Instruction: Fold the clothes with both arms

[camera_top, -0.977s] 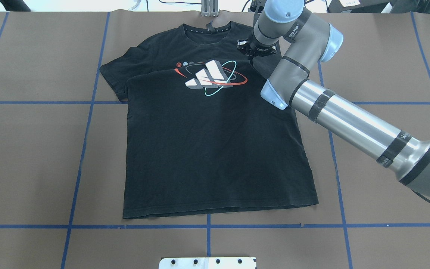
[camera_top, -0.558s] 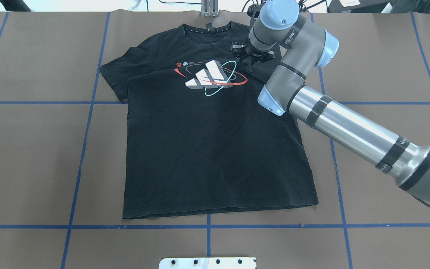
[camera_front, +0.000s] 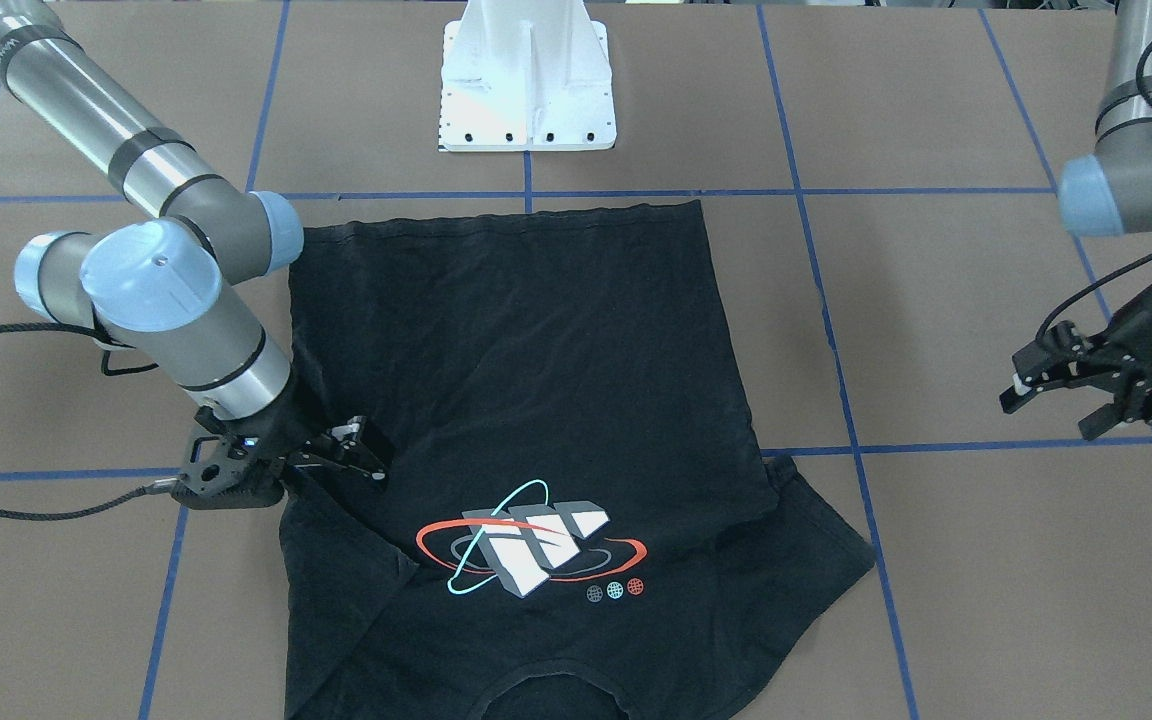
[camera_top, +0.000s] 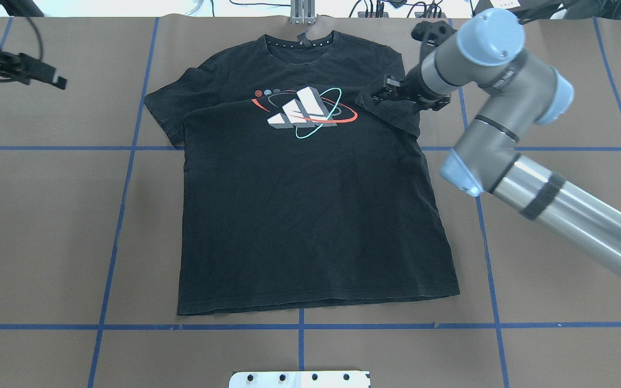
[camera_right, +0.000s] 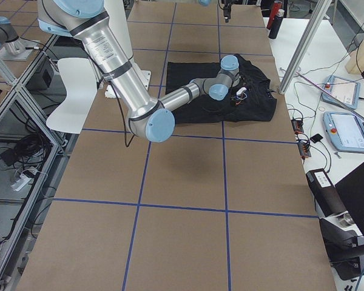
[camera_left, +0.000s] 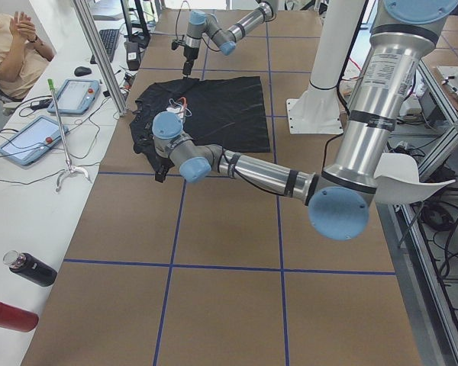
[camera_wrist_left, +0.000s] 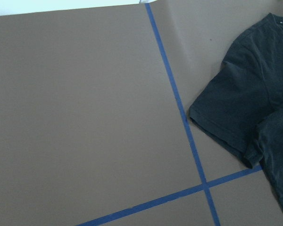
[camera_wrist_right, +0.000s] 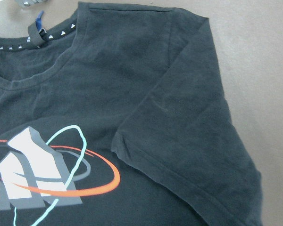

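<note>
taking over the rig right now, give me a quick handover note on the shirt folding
Left gripper: open, empty, over bare table, out past the left-side sleeve.
Right gripper: low at the right-side sleeve. It is open; its wrist view shows the sleeve lying flat.
T-shirt: flat on the table, print up, collar away from the robot.
Done: the right-side sleeve looks folded in, its hem toward the print.
Left: the left-side sleeve is spread out and the body is unfolded.
</note>
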Motion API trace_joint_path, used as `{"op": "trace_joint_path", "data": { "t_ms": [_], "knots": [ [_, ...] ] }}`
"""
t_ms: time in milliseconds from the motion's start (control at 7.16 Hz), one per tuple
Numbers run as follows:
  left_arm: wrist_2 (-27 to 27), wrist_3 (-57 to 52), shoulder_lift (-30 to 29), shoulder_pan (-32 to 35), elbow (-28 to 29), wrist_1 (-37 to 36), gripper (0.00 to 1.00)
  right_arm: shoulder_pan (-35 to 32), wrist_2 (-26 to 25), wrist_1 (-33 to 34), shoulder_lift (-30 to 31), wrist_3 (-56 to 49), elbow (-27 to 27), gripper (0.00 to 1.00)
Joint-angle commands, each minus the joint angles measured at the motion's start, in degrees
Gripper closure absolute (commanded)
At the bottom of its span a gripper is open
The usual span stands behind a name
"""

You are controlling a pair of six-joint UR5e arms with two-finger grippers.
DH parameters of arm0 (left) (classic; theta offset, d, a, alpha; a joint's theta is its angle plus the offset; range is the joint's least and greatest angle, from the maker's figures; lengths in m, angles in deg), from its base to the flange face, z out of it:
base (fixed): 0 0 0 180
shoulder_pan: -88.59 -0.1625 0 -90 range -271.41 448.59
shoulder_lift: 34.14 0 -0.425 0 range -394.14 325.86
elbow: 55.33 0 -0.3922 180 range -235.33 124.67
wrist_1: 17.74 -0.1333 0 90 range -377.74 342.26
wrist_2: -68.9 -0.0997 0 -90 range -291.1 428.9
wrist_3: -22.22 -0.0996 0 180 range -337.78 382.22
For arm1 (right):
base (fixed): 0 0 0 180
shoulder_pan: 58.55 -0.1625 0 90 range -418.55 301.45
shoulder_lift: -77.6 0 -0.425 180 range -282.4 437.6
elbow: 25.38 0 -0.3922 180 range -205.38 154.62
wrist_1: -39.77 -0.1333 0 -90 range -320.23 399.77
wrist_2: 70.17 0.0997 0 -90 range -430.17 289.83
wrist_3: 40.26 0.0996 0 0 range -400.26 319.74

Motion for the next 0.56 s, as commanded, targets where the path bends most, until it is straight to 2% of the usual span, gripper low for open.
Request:
{"op": "trace_joint_path", "data": {
  "t_ms": [0, 140, 279, 419],
  "knots": [
    [-4.29, 4.13, -7.63, -4.79, 10.69, 4.16, 0.05, -3.88, 6.51, -0.15, 9.16, -0.05, 8.88, 0.00],
    [-5.86, 7.81, -10.44, -5.94, 16.49, 9.84, 0.15, -4.07, 6.45, -0.76, 11.89, -0.05, 10.21, 0.00],
    [-7.53, 9.24, -11.34, -7.43, 20.02, 13.90, 0.19, -4.07, 6.19, -0.85, 13.23, -0.05, 11.70, 0.00],
    [-8.24, 12.21, -13.09, -7.88, 21.71, 14.55, 0.24, -4.07, 6.18, -0.85, 15.50, -0.05, 13.28, 0.00]
  ]
}}
